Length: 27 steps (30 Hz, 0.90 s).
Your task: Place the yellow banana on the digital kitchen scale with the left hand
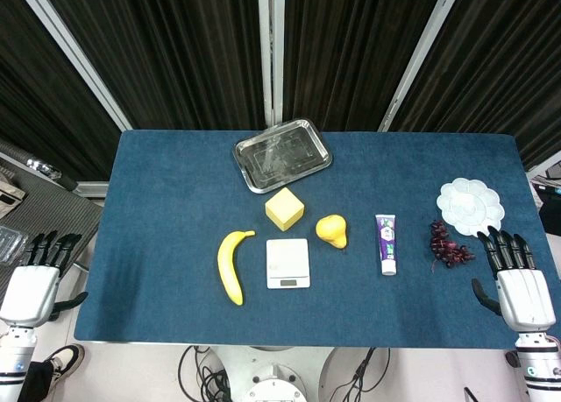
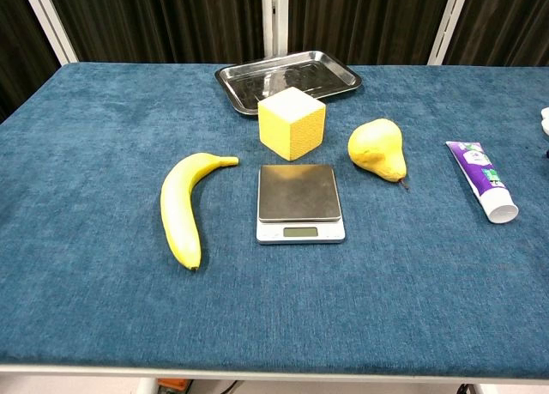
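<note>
Reaching for the yellow banana (image 1: 232, 266) is the step in hand, since the fruit lies untouched on the blue tabletop (image 1: 158, 192), just beside the left edge of the digital kitchen scale (image 1: 288, 263) and not touching it. The banana curves with its stem end toward the scale's far corner and its tip toward the robot. A sound grasp would likely take it across the thick middle of the curve, fingers on one flank and thumb on the other, so that it does not roll or swing when lifted. The carry is short and sideways; the banana is longer than the steel platter, so its middle should probably be centred over the platter and set down gently, keeping it off the display strip at the near edge. The yellow cube (image 1: 285, 208) stands just behind the scale and the pear (image 1: 332, 231) near its right, so a low, direct sweep from the left would avoid both.

The left hand (image 1: 35, 279) hangs off the left edge of the tabletop, well apart from the banana, palm down, fingers extended forward and slightly spread, holding nothing. The right hand (image 1: 517, 284) hovers at the right near corner in a like pose, fingers straight and empty, near a bunch of grapes (image 1: 449, 245). Neither hand shows in the chest view.
</note>
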Each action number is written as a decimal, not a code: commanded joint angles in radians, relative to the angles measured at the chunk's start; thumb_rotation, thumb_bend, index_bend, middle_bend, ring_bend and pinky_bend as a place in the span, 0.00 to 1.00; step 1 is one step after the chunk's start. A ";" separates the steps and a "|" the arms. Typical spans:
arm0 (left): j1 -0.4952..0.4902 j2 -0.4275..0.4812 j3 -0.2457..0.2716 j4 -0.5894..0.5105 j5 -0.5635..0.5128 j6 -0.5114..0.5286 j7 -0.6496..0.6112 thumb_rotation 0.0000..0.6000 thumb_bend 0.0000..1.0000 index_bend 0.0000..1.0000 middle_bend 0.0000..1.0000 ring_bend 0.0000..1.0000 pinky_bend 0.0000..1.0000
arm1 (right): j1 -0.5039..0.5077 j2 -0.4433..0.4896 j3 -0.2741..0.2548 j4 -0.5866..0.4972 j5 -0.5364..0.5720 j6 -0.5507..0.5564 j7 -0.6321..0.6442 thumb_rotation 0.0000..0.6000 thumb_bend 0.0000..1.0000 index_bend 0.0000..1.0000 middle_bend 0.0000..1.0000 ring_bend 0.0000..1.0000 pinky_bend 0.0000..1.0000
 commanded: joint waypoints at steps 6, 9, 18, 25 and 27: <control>0.001 0.008 0.002 -0.018 0.008 0.005 0.015 1.00 0.09 0.10 0.10 0.00 0.02 | 0.000 0.001 0.003 0.002 -0.004 0.006 0.008 1.00 0.29 0.00 0.00 0.00 0.00; -0.003 0.010 0.006 -0.027 0.020 0.002 0.027 1.00 0.10 0.10 0.10 0.00 0.02 | -0.002 0.004 0.005 0.005 -0.004 0.012 0.016 1.00 0.29 0.00 0.00 0.00 0.00; -0.059 0.018 0.031 -0.094 0.096 -0.071 0.068 1.00 0.09 0.10 0.10 0.00 0.02 | -0.007 0.016 0.017 0.010 0.005 0.026 0.050 1.00 0.29 0.00 0.00 0.00 0.00; -0.163 -0.009 0.062 -0.148 0.200 -0.211 0.087 1.00 0.09 0.10 0.10 0.00 0.02 | -0.009 0.018 0.020 0.018 0.015 0.023 0.058 1.00 0.29 0.00 0.00 0.00 0.00; -0.190 -0.030 0.066 -0.155 0.222 -0.241 0.083 1.00 0.09 0.10 0.11 0.00 0.02 | -0.010 0.017 0.023 0.018 0.019 0.022 0.062 1.00 0.29 0.00 0.00 0.00 0.00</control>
